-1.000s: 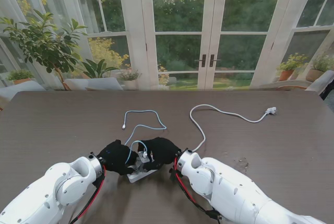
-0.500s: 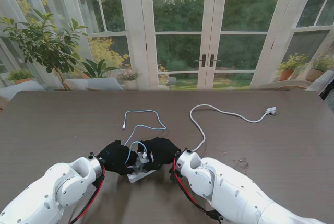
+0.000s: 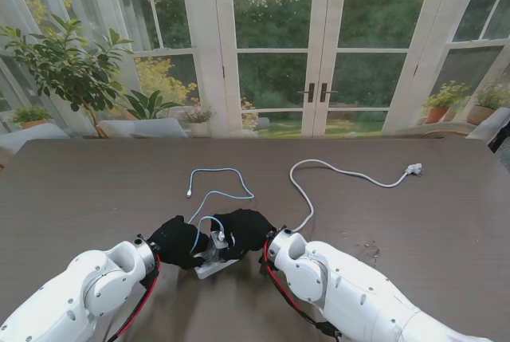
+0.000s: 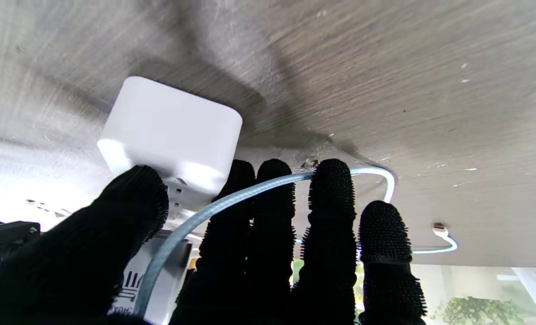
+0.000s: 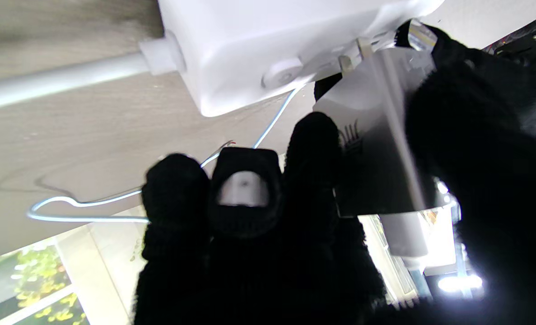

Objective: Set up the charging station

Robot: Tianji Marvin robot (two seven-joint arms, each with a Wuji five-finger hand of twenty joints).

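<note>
A white power strip lies on the dark table, close to me. Both black-gloved hands meet over it. My right hand is shut on a grey-white charger block, whose prongs sit at the strip's face. My left hand clasps the strip, thumb on one side and fingers on the other. A light-blue cable runs from the charger across my left fingers and loops away from me. Its free connector lies on the table.
The strip's white cord snakes away to the right and ends in a plug on the table. Small crumbs lie right of my right arm. Glass doors and potted plants stand beyond the far edge.
Both hands stay together over the power strip. The cable loop between them has shifted only slightly.
</note>
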